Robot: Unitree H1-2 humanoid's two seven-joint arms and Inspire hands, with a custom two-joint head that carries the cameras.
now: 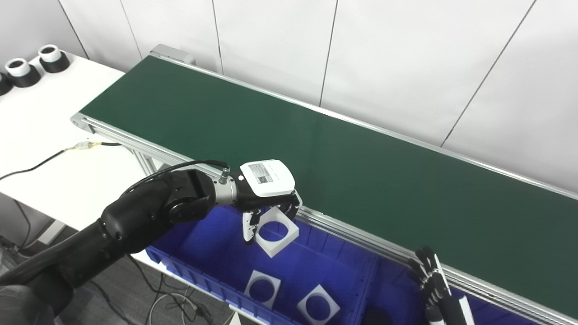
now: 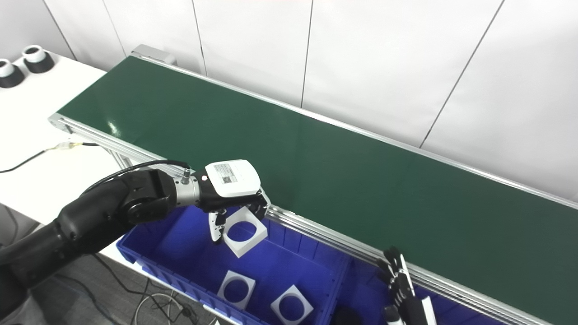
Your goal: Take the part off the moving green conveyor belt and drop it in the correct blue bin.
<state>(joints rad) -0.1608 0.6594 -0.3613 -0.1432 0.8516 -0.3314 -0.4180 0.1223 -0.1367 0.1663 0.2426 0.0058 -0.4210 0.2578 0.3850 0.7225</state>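
My left hand (image 1: pixel 267 189) is shut on a white square part with a round hole (image 1: pixel 276 232) and holds it above the left blue bin (image 1: pixel 207 243), just in front of the conveyor's near rail. Two like white square parts (image 1: pixel 262 287) (image 1: pixel 318 305) lie on that bin's floor. The green conveyor belt (image 1: pixel 316 158) carries no part in view. My right hand (image 1: pixel 431 282) is at the bottom right, over the right blue bin (image 1: pixel 388 289), fingers pointing up and apart, holding nothing.
A white table (image 1: pixel 40 122) stands at the left with a cable (image 1: pixel 54 155) and black-and-white round parts (image 1: pixel 53 58) at its far corner. The conveyor's aluminium rail (image 1: pixel 361 241) runs between belt and bins. A dark object (image 1: pixel 377 316) lies in the right bin.
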